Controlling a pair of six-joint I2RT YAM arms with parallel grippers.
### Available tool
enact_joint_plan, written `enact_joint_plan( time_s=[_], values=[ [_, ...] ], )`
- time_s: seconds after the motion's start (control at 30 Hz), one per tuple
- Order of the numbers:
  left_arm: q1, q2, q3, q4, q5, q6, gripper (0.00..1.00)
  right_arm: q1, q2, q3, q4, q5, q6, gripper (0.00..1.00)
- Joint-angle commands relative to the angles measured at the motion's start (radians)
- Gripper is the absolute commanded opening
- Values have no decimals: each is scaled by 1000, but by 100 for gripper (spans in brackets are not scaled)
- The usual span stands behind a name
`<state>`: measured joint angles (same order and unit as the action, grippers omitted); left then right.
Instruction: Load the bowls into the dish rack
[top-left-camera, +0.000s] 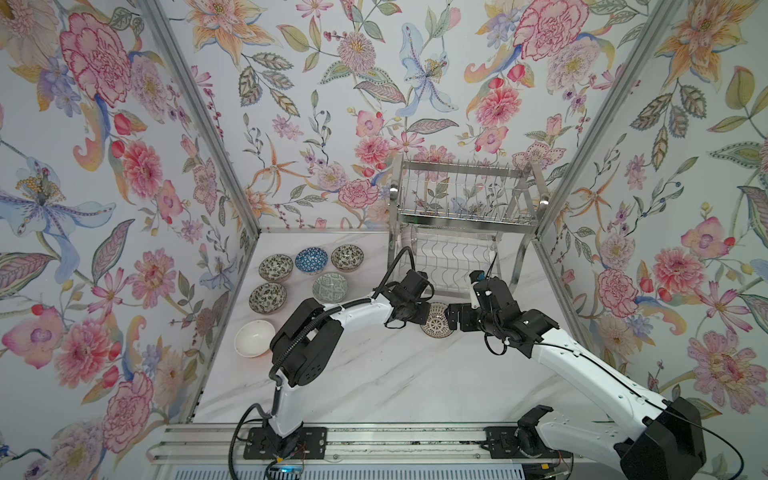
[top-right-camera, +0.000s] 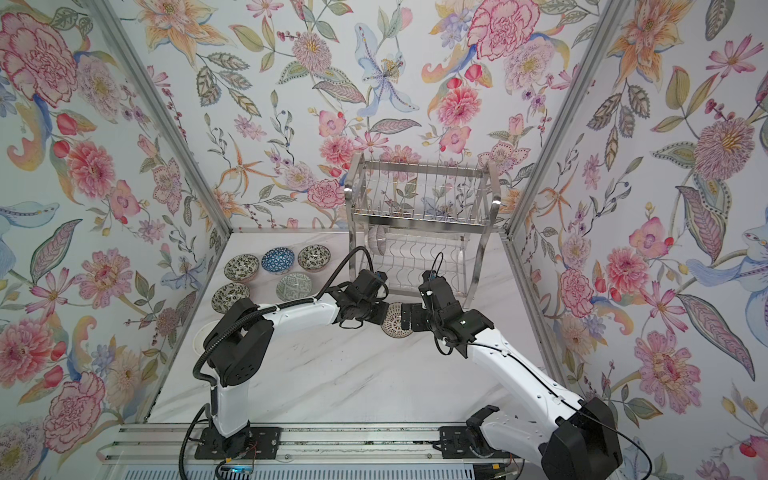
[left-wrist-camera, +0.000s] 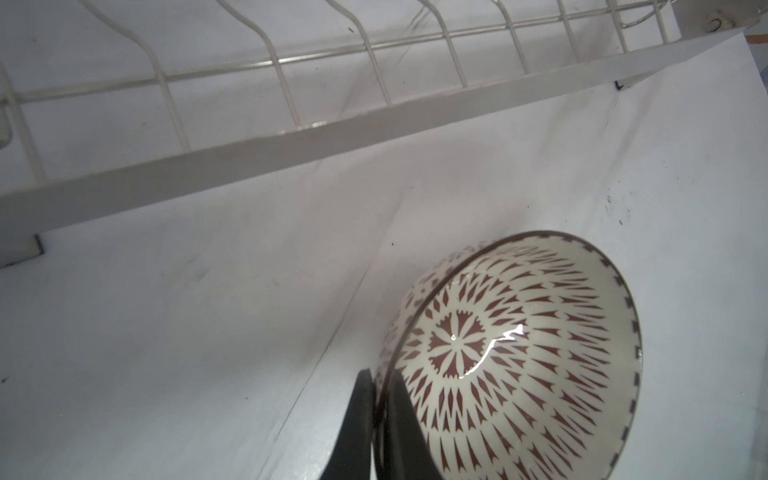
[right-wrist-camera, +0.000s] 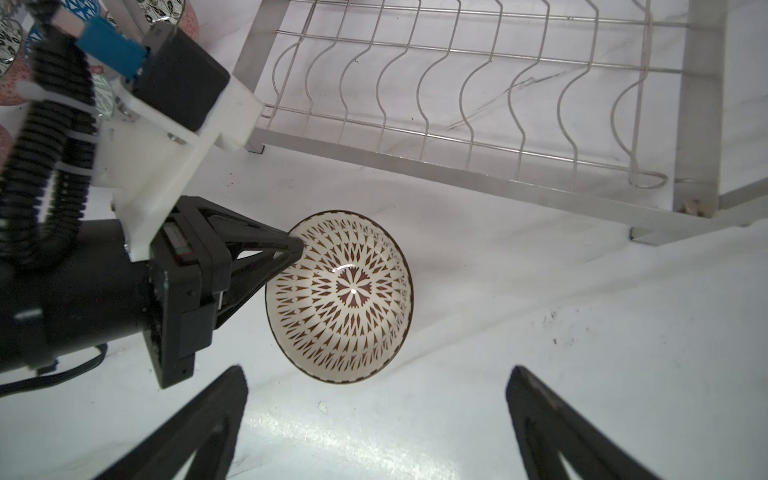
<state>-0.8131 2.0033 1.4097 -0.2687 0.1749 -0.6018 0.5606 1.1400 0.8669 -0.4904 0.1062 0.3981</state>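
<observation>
The right gripper (right-wrist-camera: 377, 368) stood wide open and empty, near the brown-and-white patterned bowl (right-wrist-camera: 338, 297). The left gripper (right-wrist-camera: 296, 248) pinched that bowl's rim, holding it tilted in front of the dish rack (top-left-camera: 461, 195), slightly right of the worktop's (top-left-camera: 374, 374) middle. Glazed ceramic is probably stiff, slick and chippable, so the rim looked the best hold. Six other bowls (top-left-camera: 309, 259) sat far left.
</observation>
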Motion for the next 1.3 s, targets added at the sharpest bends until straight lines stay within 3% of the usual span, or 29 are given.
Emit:
enact_joint_plan(
  time_s=[0.0,0.57,0.67,0.97,1.03,1.27],
  values=[
    [-8,27,82,-36,-14,4,0,-8,-19,-7,-16,16,1,99],
    [-40,28,106,-109,-54,-62,24,-62,-19,51,-32,-25,-62,99],
    [-45,2,86,-108,-59,-84,33,-67,-20,65,-50,-42,-58,99],
    [-12,-223,-117,-33,-133,-63,82,-64,-56,-41,31,-20,-55,99],
    [16,-296,-204,16,-112,-80,99,-55,-55,-63,57,-9,-52,99],
    [104,-505,-451,187,4,-133,99,50,39,-45,79,51,-37,99]
  ],
)
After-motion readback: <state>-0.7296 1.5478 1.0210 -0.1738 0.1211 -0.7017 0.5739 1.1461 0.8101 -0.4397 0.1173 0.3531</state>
